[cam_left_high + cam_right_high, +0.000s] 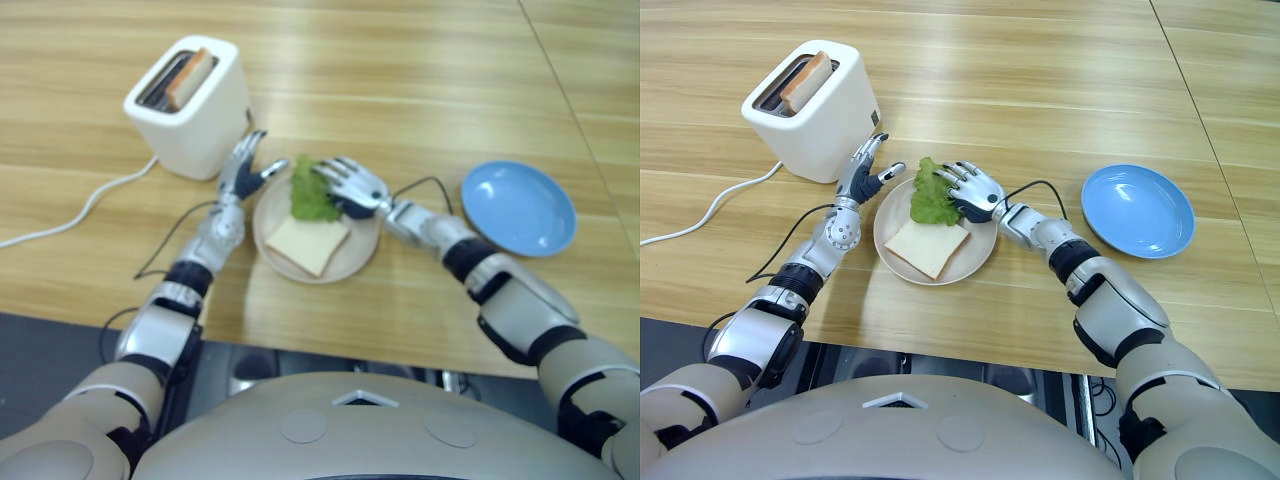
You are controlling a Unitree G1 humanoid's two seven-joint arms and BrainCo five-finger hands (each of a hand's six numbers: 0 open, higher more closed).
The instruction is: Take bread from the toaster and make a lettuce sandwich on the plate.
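On a wooden table (pixel 1040 70), a white toaster (pixel 815 120) stood at the far left with one slice of toast (pixel 806 80) upright in its slot, its white cord (pixel 710 215) trailing off toward the left edge. Near the middle sat a cream plate (pixel 985 245), which held a square slice of bread (pixel 927 248) lying flat on its near half and a leaf of lettuce (pixel 932 198) on its far half, the leaf's near edge just meeting the bread.

The robot's right hand (pixel 975 192) lay over the far right rim of the plate, touching the right side of the lettuce; whether it gripped the leaf or merely rested against it could not be told. The left hand (pixel 862 175) hovered in the gap between the toaster and the plate, spread and holding nothing, its fingertips (pixel 872 145) pointed forward along the toaster's right side and close beside it. It was clear of the lettuce and the bread, and well below the toast in the slot.

A blue plate (pixel 1137 210) sat apart to the right.
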